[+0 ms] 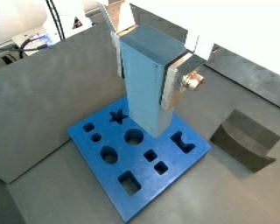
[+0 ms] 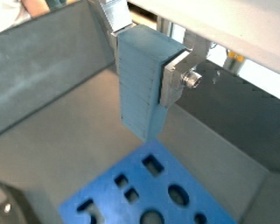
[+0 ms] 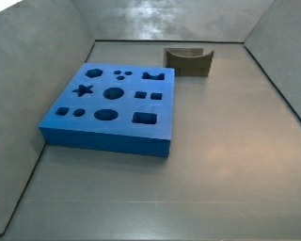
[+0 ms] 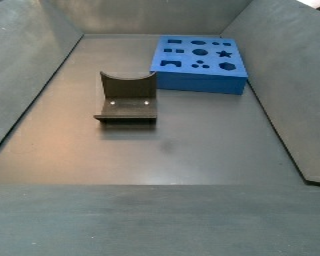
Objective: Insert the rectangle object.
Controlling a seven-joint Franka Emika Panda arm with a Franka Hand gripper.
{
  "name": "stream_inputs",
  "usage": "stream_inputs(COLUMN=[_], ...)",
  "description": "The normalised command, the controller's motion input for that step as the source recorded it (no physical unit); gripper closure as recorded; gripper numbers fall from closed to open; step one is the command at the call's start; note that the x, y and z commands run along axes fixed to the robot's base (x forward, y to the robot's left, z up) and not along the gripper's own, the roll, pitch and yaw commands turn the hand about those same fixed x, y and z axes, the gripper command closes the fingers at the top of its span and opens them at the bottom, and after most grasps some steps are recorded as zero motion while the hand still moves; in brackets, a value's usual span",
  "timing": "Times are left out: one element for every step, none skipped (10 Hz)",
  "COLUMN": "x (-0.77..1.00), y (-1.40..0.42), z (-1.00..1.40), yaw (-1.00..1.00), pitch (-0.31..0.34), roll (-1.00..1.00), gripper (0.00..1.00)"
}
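In both wrist views my gripper (image 1: 146, 66) (image 2: 145, 59) is shut on the rectangle object (image 1: 143, 92) (image 2: 140, 92), a tall light blue-grey block held upright between the silver fingers (image 1: 175, 80). It hangs above the floor, over the dark-blue board with shaped holes (image 1: 140, 157) (image 2: 149, 194). The board also lies flat in both side views (image 3: 110, 108) (image 4: 198, 63). The gripper and the block are out of both side views.
An olive-brown U-shaped holder (image 3: 188, 59) (image 4: 127, 97) (image 1: 245, 138) stands on the grey floor apart from the board. Grey walls (image 3: 40, 42) (image 4: 276, 70) slope up around the floor.
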Motion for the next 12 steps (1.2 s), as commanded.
stream_inputs(x=[-0.44, -0.32, -0.21, 0.34, 0.36, 0.31, 0.24, -0.06, 0.0, 0.07, 0.23, 0.14], y=[0.59, 0.41, 0.24, -0.67, -0.63, -0.42, -0.25, -0.21, -0.16, -0.17, 0.0, 0.1], z=[-0.18, -0.11, -0.07, 0.35, 0.33, 0.22, 0.12, -0.7, -0.66, -0.74, -0.87, -0.99], yaw=[-0.1, -0.07, -0.05, -0.15, -0.13, -0.06, -0.02, -0.82, -0.8, -0.68, -0.57, -0.46], pitch=[-0.078, -0.141, -0.149, 0.188, 0.27, 0.311, 0.283, -0.034, -0.007, 0.0, 0.067, 0.094], roll=[-0.02, -0.06, -0.08, -0.01, 0.02, 0.06, 0.06, -0.01, -0.05, -0.03, -0.04, 0.0], gripper=[1.0, 1.0, 1.0, 1.0, 1.0, 1.0, 1.0, 1.0, 1.0, 1.0, 1.0, 1.0])
